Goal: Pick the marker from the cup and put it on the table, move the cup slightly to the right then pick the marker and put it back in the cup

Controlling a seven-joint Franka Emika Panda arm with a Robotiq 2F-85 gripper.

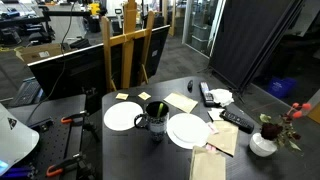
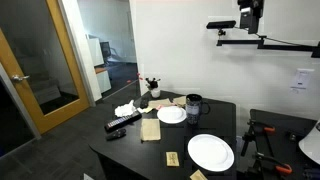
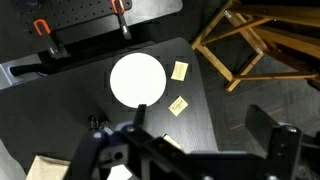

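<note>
The cup (image 1: 152, 121) is a dark mug standing between two white plates on the dark table (image 1: 160, 160). It also shows in an exterior view (image 2: 194, 106). The yellow-green marker (image 1: 157, 108) stands upright in it, its tip below the rim. In the wrist view my gripper (image 3: 205, 125) hangs high over the table, open, with nothing between its black fingers (image 3: 270, 128). It is well above and apart from the cup. A dark round shape (image 3: 97, 123) below the plate may be the cup, mostly hidden by the gripper body.
White plates (image 1: 123, 117) (image 1: 187, 130) flank the cup. Yellow sticky notes (image 3: 180, 71) (image 3: 179, 104) lie beyond one plate (image 3: 137, 80). A white vase with red flowers (image 1: 263, 143), remotes (image 1: 236, 120) and papers crowd one end of the table. A wooden easel (image 1: 128, 45) stands behind it.
</note>
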